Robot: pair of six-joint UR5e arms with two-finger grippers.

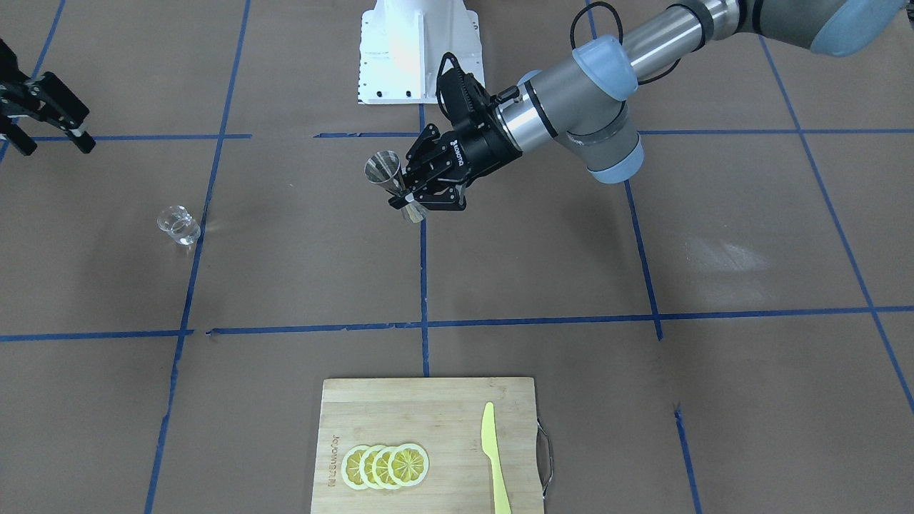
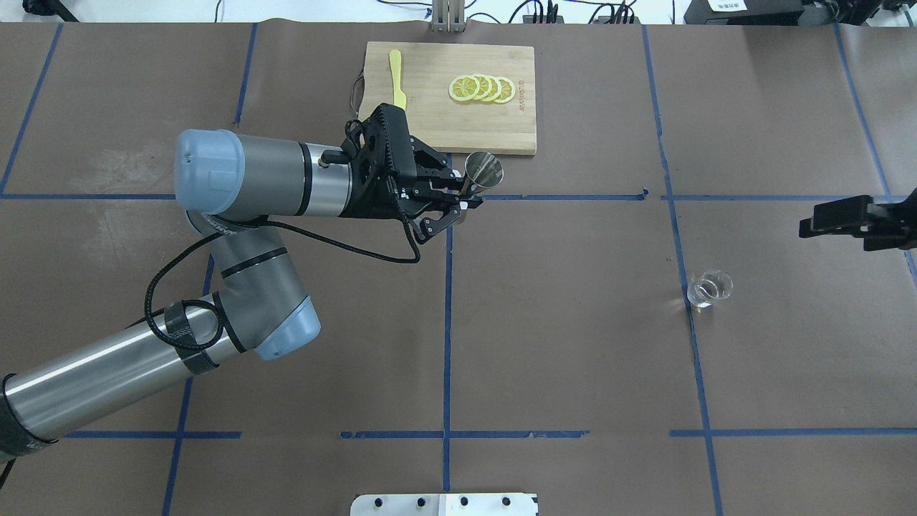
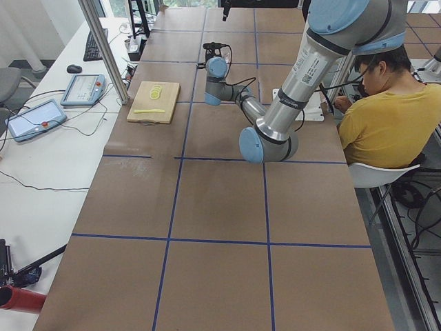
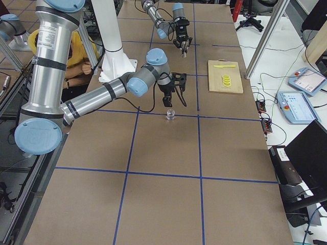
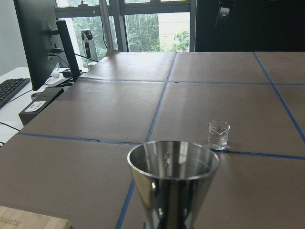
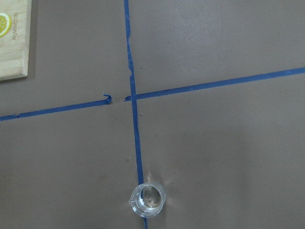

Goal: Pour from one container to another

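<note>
My left gripper [image 1: 408, 198] [image 2: 464, 198] is shut on the narrow waist of the steel hourglass jigger [image 1: 384, 171] [image 2: 484, 170], which is held tilted in the air near the table's centre line. Its open top cone fills the bottom of the left wrist view [image 5: 172, 183]. The small clear glass cup [image 1: 178, 225] [image 2: 709, 288] [image 5: 219, 135] [image 6: 148, 200] stands alone on the paper beside a blue tape line, well away from the jigger. My right gripper [image 1: 50, 121] [image 2: 849, 222] hovers open and empty beyond the glass, toward the table's end.
A wooden cutting board [image 1: 428, 414] [image 2: 430, 129] with lemon slices [image 1: 385, 465] and a yellow plastic knife [image 1: 494, 457] lies at the operators' edge, close to the jigger. The white robot base [image 1: 421, 50] sits opposite. A person in a yellow shirt [image 3: 379, 110] sits by the base.
</note>
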